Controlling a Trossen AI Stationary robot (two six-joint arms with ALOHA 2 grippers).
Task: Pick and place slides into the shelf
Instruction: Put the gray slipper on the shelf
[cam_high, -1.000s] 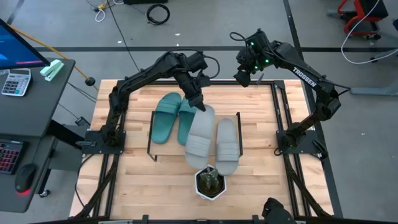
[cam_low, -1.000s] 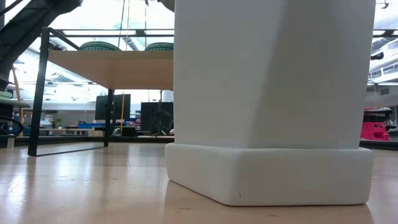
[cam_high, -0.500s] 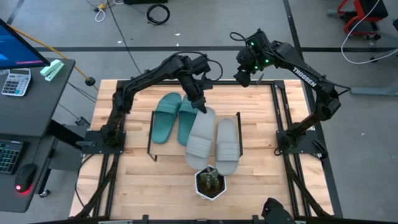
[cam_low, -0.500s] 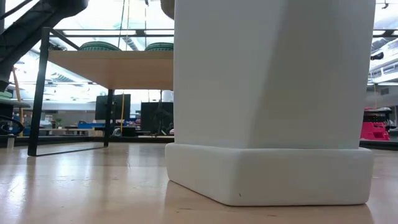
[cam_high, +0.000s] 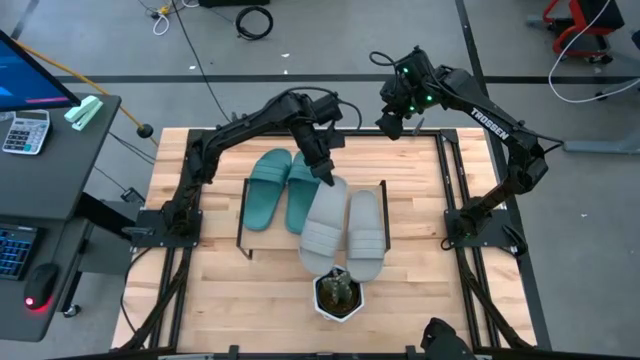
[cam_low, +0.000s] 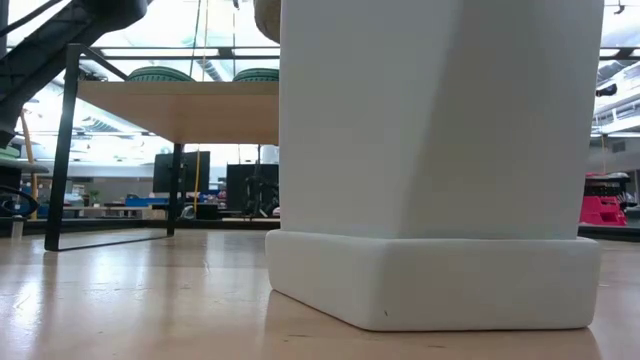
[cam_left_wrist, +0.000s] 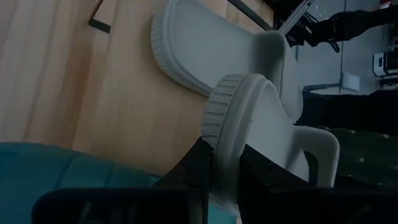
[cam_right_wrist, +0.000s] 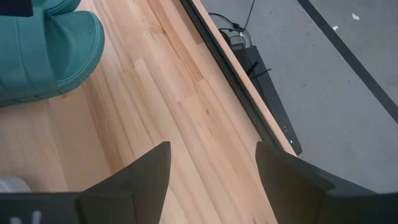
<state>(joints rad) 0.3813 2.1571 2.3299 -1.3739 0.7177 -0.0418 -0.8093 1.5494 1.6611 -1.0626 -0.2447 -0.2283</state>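
over the last second the left tool (cam_high: 326, 176), clamped on the heel rim of a light grey foam slide (cam_high: 322, 222), has nudged it further along the wood-topped black-legged shelf (cam_high: 376, 186) beside its grey mate (cam_high: 365, 234), so placement looks nearly finished; the right tool (cam_right_wrist: 211, 180) hangs wide apart over the worktop's (cam_high: 200, 290) far edge.

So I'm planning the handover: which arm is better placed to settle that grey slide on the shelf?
Left. The left gripper already pinches the grey slide by its end over the shelf; the right gripper hangs open and empty at the table's far edge.
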